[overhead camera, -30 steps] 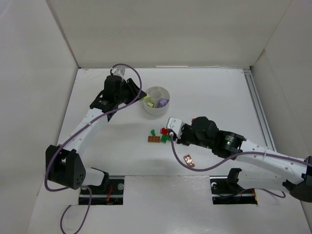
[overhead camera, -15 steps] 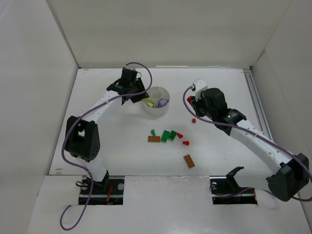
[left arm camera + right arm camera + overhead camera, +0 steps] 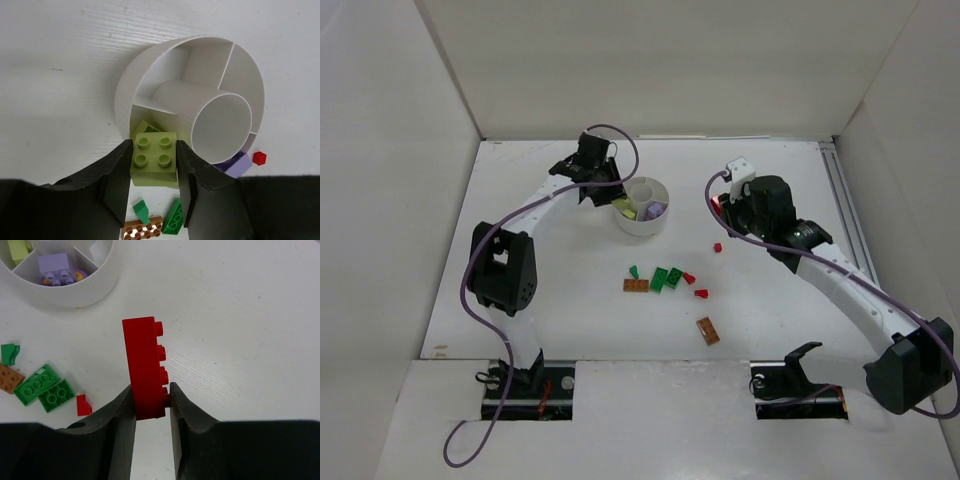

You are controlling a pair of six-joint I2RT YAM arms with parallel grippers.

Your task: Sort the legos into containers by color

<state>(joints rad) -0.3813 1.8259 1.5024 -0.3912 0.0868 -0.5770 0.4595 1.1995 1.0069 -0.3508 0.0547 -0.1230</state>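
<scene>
My left claw [image 3: 154, 150] is clenched on a pale yellow-green four-stud plastic brick [image 3: 155, 159]. One finger presses each side, and the studs face the wrist camera. The brick hangs over the wall of the white round plastic dish [image 3: 125, 95] on the claw's side. Below it is a wedge compartment where another yellow-green piece [image 3: 145, 128] lies. From overhead, that claw [image 3: 592, 180] sits just left of the dish [image 3: 640, 228], toward the far side of the white tabletop [image 3: 540, 300].

My right claw [image 3: 150, 389] is grasping a long red plastic brick [image 3: 143, 360] by one end. The rest of the brick juts past the fingertips, and its studs point right in the wrist view. Overhead, this claw [image 3: 720, 205] hovers above bare tabletop, to the right of the dish and apart from it. A light purple brick [image 3: 56, 264] lies in a compartment on the side of the dish facing this claw.

The other pieces lie loose on the tabletop on the near side of the dish:
- a pair of green bricks [image 3: 666, 278] touching each other
- an orange-brown plate [image 3: 636, 285] just to their left
- a small green wedge [image 3: 633, 270] beside the plate
- a small red wedge [image 3: 689, 278]
- a second red bit [image 3: 701, 293]
- a third red bit [image 3: 717, 246], close under the right claw
- an orange-brown brick [image 3: 707, 330], set apart toward the arm bases
</scene>
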